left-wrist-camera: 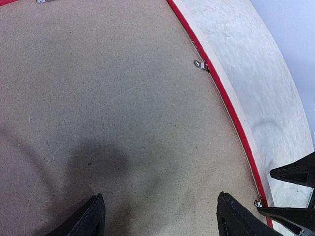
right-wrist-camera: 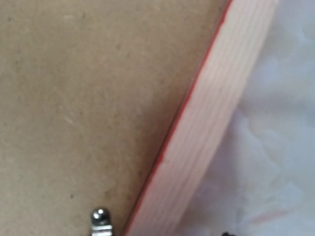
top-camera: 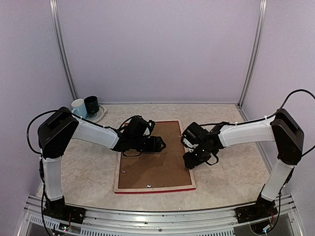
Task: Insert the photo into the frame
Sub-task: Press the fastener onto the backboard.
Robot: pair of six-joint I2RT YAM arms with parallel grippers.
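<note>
Frame [top-camera: 155, 189] lay face down, centre, board [top-camera: 152, 162] seated in it; photo unseen, likely underneath. Left gripper [left-wrist-camera: 160, 196] hovered spread, empty, over board. Right gripper [left-wrist-camera: 265, 191], jaws parted, sat at right-edge clip [left-wrist-camera: 257, 203], probably to lock it.

The frame [right-wrist-camera: 206, 132] shows pale bare wood with fine straight grain on its side, edged by a thin line of smooth red paint. The backing board [left-wrist-camera: 123, 98] is matt brown fibreboard, faintly speckled and fibrous. Small clips [left-wrist-camera: 199, 64] along its right edge are shiny metal. The table [left-wrist-camera: 246, 59] looks smooth, pale and marble-patterned. The left gripper [left-wrist-camera: 160, 216] has matt black plastic fingers [left-wrist-camera: 91, 219].
</note>
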